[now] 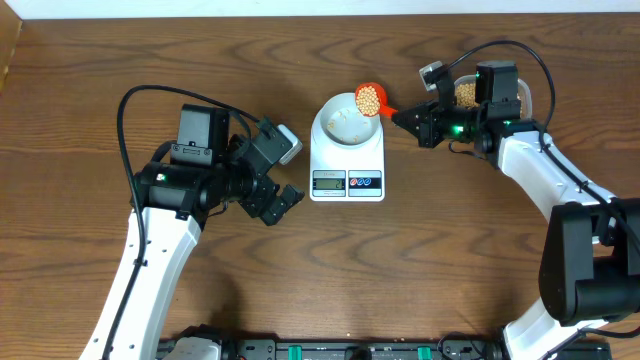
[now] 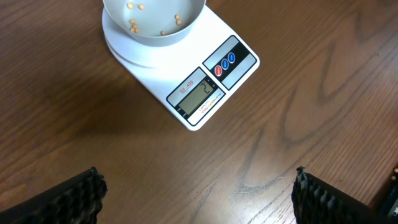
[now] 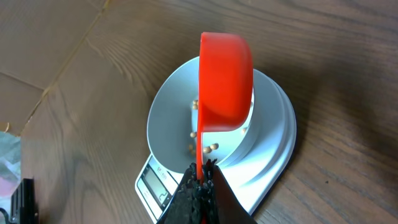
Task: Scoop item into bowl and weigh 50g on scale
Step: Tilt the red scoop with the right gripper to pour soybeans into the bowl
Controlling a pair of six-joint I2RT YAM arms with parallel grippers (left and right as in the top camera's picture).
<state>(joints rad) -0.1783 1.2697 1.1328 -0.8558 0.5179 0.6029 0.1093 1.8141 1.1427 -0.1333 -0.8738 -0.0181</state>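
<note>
The white scale (image 1: 347,160) stands mid-table with the pale bowl (image 1: 340,118) on it; a few tan beans (image 2: 134,25) lie in the bowl. My right gripper (image 1: 408,116) is shut on the handle of a red scoop (image 1: 371,97) full of beans, held over the bowl's right rim. In the right wrist view the scoop (image 3: 225,81) is nearly level above the bowl (image 3: 168,121), handle between the fingers (image 3: 200,180). My left gripper (image 1: 283,200) is open and empty, left of the scale; its fingers (image 2: 199,193) frame bare table below the scale (image 2: 211,81).
A clear plastic tub of beans (image 1: 468,93) sits at the back right behind my right wrist. The scale's LCD screen (image 2: 200,98) and buttons (image 2: 225,64) face the front edge.
</note>
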